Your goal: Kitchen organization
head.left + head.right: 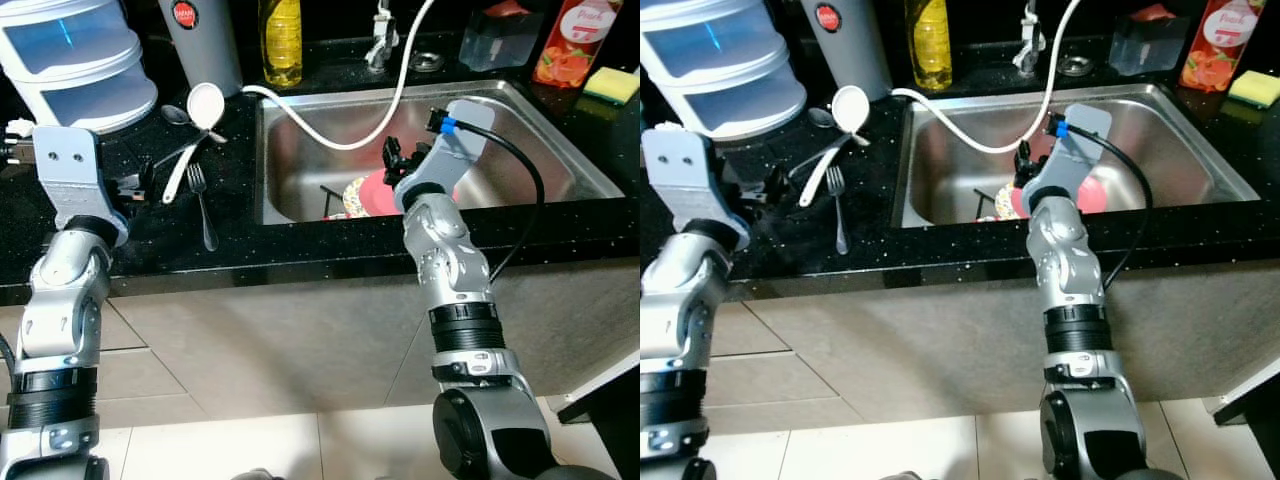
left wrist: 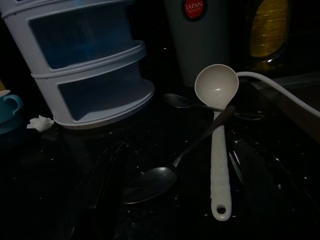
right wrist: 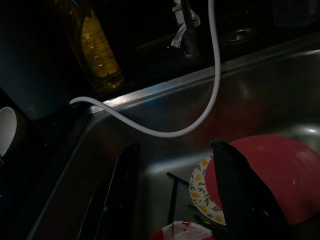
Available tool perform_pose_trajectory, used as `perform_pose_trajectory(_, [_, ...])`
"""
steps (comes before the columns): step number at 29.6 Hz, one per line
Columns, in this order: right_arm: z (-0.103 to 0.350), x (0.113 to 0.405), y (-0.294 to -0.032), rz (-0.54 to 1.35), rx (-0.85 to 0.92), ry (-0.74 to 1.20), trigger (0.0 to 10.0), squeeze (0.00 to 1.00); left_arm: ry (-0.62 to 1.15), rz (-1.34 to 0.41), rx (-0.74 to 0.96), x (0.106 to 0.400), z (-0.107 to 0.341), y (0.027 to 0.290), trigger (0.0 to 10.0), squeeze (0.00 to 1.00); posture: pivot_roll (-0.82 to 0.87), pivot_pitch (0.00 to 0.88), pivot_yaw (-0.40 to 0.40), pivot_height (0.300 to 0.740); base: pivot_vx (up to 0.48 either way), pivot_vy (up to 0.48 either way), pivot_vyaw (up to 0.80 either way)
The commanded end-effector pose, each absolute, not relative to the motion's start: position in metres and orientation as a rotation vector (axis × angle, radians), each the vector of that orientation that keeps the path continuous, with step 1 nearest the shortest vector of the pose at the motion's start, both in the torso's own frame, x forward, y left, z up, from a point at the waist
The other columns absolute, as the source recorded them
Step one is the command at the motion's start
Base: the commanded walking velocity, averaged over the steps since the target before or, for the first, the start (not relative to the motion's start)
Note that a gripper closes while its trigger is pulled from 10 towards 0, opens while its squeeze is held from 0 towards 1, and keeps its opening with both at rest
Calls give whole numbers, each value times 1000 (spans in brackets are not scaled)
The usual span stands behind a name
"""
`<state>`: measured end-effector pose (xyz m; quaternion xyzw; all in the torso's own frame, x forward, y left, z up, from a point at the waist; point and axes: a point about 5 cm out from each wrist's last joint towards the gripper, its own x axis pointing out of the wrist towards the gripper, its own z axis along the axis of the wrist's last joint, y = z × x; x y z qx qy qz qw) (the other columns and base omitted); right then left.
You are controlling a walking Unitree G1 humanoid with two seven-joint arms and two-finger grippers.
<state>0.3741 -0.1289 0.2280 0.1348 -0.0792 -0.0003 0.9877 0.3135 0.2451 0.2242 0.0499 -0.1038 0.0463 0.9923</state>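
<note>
Two plates (image 3: 280, 175) lie in the sink (image 1: 560, 170) below the wide-open right end effector (image 3: 175, 190)

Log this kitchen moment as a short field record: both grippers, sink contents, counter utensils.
left gripper: open, low over the black counter, aimed at the utensils
right gripper: open, over the sink, above the dishes
sink contents: red plate, flower-patterned plate partly under it, white hose draped in
counter utensils: white ladle, metal spoon crossing under its handle, fork
</note>
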Motion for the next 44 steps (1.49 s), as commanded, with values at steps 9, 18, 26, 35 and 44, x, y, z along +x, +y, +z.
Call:
perform_pose_trajectory(9, [228, 374, -123, 28, 275, -155, 10000, 0, -159, 123, 78, 318, 218, 247, 10000, 0, 111, 0, 85, 740, 0, -313, 0])
perform_pose_trajectory(18, [227, 372, -125, 26, 275, -154, 10000, 0, -151, 122, 52, 320, 216, 248, 10000, 0, 106, 0, 90, 740, 28, -420, 0])
perform_pose_trajectory(26, [227, 372, -124, 27, 276, -156, 10000, 0, -145, 125, 15, 322, 216, 247, 10000, 0, 100, 0, 92, 740, 32, -38, 0])
perform_pose_trajectory(35, [227, 371, -124, 28, 276, -156, 10000, 0, -139, 109, -14, 322, 216, 247, 10000, 0, 100, 0, 96, 740, 0, 0, 0])
perform_pose_trajectory(44, [226, 371, -124, 29, 277, -151, 10000, 0, -138, 152, -1, 321, 218, 256, 10000, 0, 103, 0, 94, 740, 0, 0, 0])
